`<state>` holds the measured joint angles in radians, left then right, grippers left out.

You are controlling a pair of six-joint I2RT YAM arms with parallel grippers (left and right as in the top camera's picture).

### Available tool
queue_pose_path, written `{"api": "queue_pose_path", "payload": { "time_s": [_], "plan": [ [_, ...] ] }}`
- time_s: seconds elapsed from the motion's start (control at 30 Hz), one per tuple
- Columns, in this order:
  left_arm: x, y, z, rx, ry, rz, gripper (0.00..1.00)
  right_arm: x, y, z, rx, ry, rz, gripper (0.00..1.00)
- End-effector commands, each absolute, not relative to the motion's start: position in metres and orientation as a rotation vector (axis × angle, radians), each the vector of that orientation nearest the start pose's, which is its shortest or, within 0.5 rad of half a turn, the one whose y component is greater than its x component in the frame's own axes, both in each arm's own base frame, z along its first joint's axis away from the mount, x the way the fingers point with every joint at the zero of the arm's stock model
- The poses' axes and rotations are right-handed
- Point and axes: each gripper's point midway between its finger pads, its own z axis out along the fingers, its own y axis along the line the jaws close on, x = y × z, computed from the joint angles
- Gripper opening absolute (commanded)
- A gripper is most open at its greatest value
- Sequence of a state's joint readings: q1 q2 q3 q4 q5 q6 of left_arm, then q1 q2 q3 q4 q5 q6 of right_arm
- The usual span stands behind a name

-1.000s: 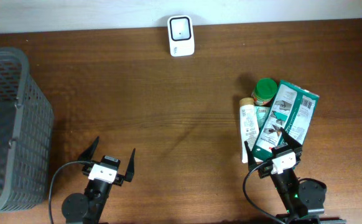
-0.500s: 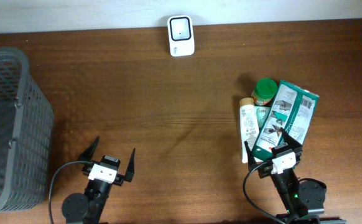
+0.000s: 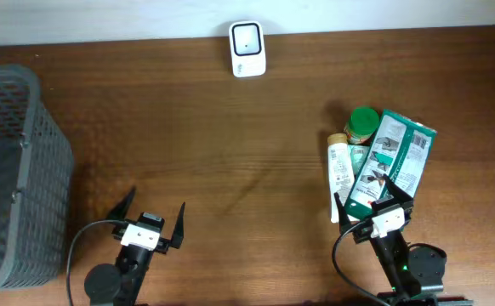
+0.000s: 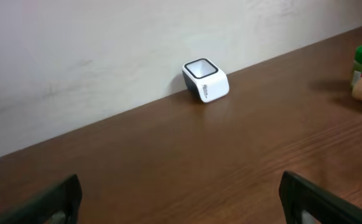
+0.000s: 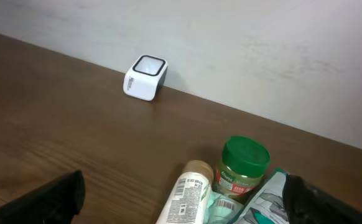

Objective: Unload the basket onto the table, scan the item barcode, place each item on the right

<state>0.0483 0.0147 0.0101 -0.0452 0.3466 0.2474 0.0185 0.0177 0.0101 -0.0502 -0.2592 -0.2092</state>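
My right claw (image 3: 372, 204) stands wide, empty, well above the green packet's (image 3: 392, 157) near end; closing there would not touch the tube (image 3: 340, 170) just beside it.

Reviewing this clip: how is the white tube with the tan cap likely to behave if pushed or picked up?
The white tube lies on its side, so a sideways push would probably roll it, though the green-and-white packet close beside it may stop that. Slimmer than the packet, it is likely light. Its smooth round body might slip in a grip.
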Motion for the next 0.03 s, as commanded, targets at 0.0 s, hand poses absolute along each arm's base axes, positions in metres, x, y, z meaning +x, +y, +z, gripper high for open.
{"api": "queue_pose_path", "payload": {
  "time_s": [0.0],
  "plan": [
    [0.2389,-0.0463,0.1638,0.427,1.561,-0.043,0.99,0.2401,0.0495,0.1599,-0.38,1.587,0.07,0.98]
  ]
}}
